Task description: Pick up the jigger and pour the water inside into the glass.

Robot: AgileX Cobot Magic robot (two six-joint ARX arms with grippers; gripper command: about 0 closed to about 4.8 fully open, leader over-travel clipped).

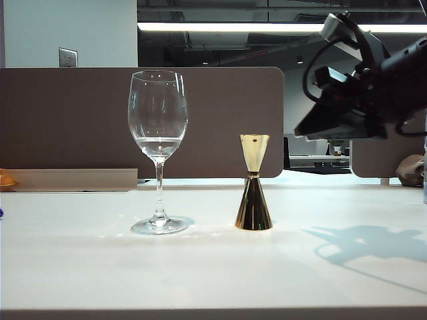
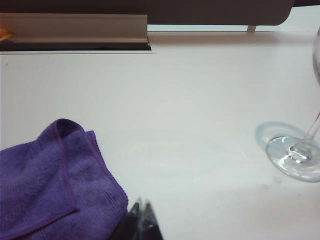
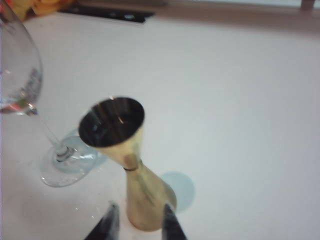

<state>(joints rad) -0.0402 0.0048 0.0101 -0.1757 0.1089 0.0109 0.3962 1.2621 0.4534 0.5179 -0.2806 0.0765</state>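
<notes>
The gold jigger (image 1: 253,193) stands upright on the white table (image 1: 200,267), right of the tall stemmed glass (image 1: 158,120). A shallow layer of clear water (image 1: 159,143) sits in the glass bowl. My right gripper (image 1: 303,128) hangs open in the air, above and to the right of the jigger, touching nothing. In the right wrist view its open gripper (image 3: 140,207) frames the base of the jigger (image 3: 132,165), which is farther off, with the glass (image 3: 20,80) beside it. The jigger's upper cup looks dark inside. My left gripper (image 2: 143,202) is shut and empty, low over the table.
A crumpled purple cloth (image 2: 50,180) lies right beside the left gripper, and the foot of the glass (image 2: 295,155) stands farther across the table. A brown partition (image 1: 220,120) and a grey channel (image 1: 73,179) run along the back edge. An orange object (image 1: 5,179) shows at the far left.
</notes>
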